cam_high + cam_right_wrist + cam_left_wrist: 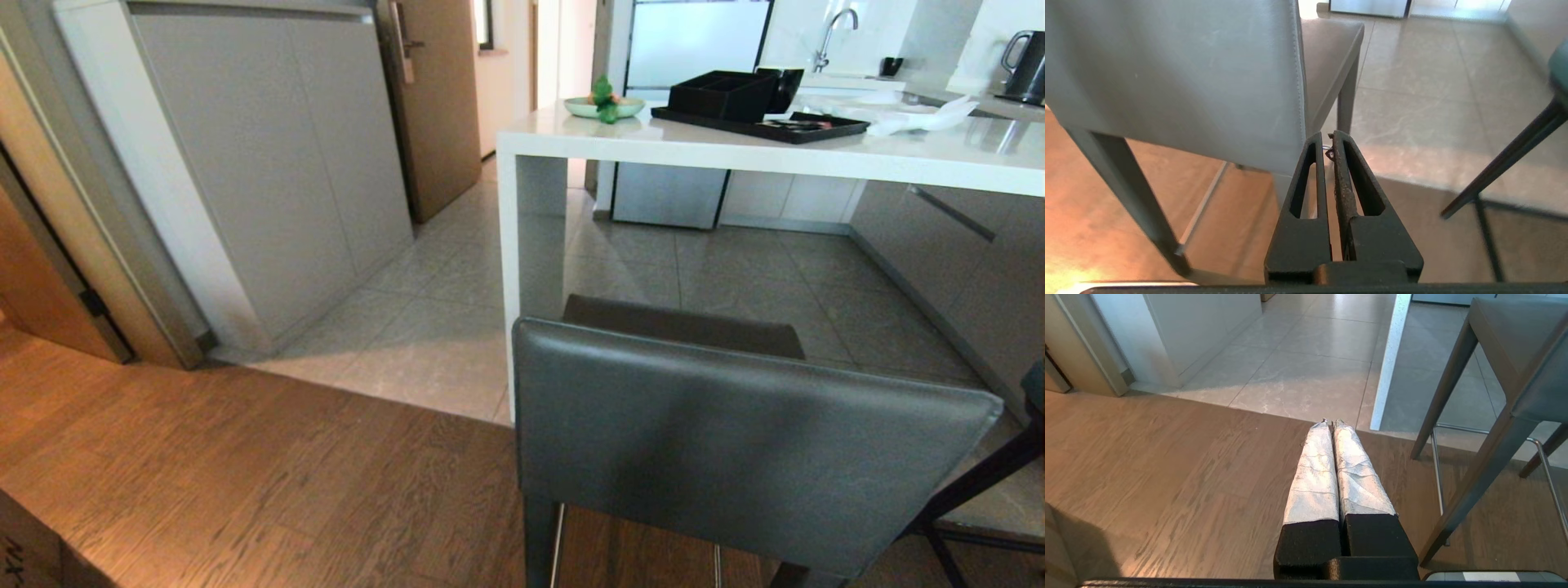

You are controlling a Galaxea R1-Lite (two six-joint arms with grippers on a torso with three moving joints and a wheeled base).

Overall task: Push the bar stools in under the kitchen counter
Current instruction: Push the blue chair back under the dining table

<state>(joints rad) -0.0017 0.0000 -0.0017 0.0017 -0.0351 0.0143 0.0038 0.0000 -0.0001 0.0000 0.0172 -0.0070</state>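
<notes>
A grey leather bar stool (735, 457) stands close in front of me with its low back toward me. Its seat (678, 327) reaches just under the edge of the white kitchen counter (735, 151). The teal stool (1035, 384) shows only at the right edge, on thin black legs. Neither gripper is in the head view. My left gripper (1330, 424) is shut and empty over the wood floor, left of the grey stool (1515, 355). My right gripper (1327, 136) is shut and empty, just behind the right edge of the grey stool's back (1188, 69), with the teal stool (1560, 65) off to its side.
The counter's white panel leg (531, 269) stands just left of the grey stool. On the counter are a black tray (759, 122) and a green dish (604, 106). A grey cabinet (269, 163) lines the left. Wood floor meets tile (424, 327) under the counter.
</notes>
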